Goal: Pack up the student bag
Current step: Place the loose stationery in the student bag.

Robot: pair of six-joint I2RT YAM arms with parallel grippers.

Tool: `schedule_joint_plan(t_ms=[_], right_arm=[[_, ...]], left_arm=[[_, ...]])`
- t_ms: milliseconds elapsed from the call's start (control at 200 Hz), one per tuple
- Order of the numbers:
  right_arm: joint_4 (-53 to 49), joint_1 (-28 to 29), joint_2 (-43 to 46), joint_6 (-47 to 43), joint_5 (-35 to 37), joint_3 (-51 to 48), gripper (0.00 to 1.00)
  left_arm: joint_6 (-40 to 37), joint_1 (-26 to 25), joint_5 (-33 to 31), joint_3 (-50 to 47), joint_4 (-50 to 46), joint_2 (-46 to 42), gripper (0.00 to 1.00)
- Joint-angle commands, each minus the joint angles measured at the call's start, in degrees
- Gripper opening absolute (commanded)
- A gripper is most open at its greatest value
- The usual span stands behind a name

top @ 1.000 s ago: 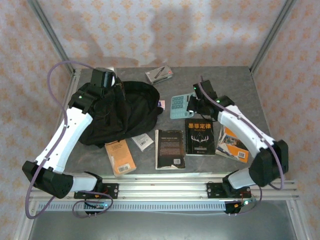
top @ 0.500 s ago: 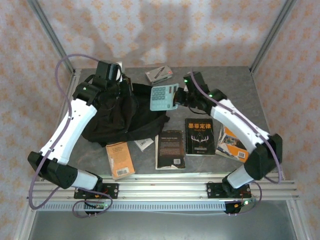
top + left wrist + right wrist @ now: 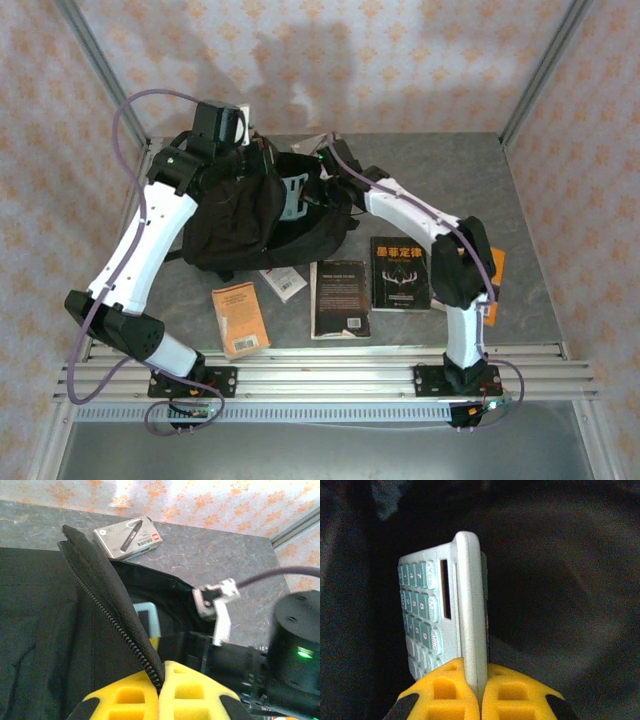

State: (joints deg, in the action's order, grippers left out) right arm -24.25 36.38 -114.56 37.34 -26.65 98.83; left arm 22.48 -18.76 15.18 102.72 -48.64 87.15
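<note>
Two grippers are working at one opening. At the far left of the table [image 3: 450,170], the student bag [image 3: 235,215] is slumping as a rounded heap of soft black fabric. The left gripper [image 3: 160,680] is pinching the bag's zipped flap [image 3: 107,600], its yellow fingers pressed together on the toothed edge and holding it raised, apparently so that the mouth is gaping for loading. Just right of that flap, a calculator [image 3: 465,615], a flat rigid slab of pale grey plastic with teal keys, is standing edge-on inside the dark cavity. The right gripper [image 3: 479,685] is clamping its thin lower edge, probably because the narrow profile slips through the gap most easily. Further right, glossy black-covered books [image 3: 400,272] are lying flat on the speckled grey surface, near the bag but not touching it, not yet packed.
</note>
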Motion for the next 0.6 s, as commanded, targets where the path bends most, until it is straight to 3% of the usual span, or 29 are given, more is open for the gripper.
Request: schedule_joint_plan(t_ms=[0,30,120,250,330,445,595], right_arm=[[7.0,2.0,-6.4,5.6,-5.4,6.7,0.04],[7.6,2.4,-8.6,6.6,-6.8,8.8,0.12],[8.2,3.4,-12.0,7.9,-7.0,12.6,0.49],[3.1,3.4,-8.0,1.5,-0.6,12.8,0.76],[-2.5,3.2,-2.9,-4.9,6.1,11.5,0.8],[-5.7,3.0,6.7,-10.9,15.4,5.0,0.76],[4.5,2.9,21.2,-13.0,13.1,-12.4,0.67]], left_arm=[[-0.6,-0.5,1.5,1.8,4.1,-0.2,0.0],[-0.7,-0.4,0.9,2.1,4.1,0.1,0.0],[-1.1,0.0,-1.3,3.9,3.4,1.3,0.0],[0.1,1.6,-5.6,5.5,1.5,2.4,0.0],[0.9,2.8,-8.9,5.0,0.8,2.2,0.0],[1.9,4.8,-11.3,4.0,0.4,1.6,0.0],[2.5,7.0,-11.9,5.6,0.1,1.9,0.0]])
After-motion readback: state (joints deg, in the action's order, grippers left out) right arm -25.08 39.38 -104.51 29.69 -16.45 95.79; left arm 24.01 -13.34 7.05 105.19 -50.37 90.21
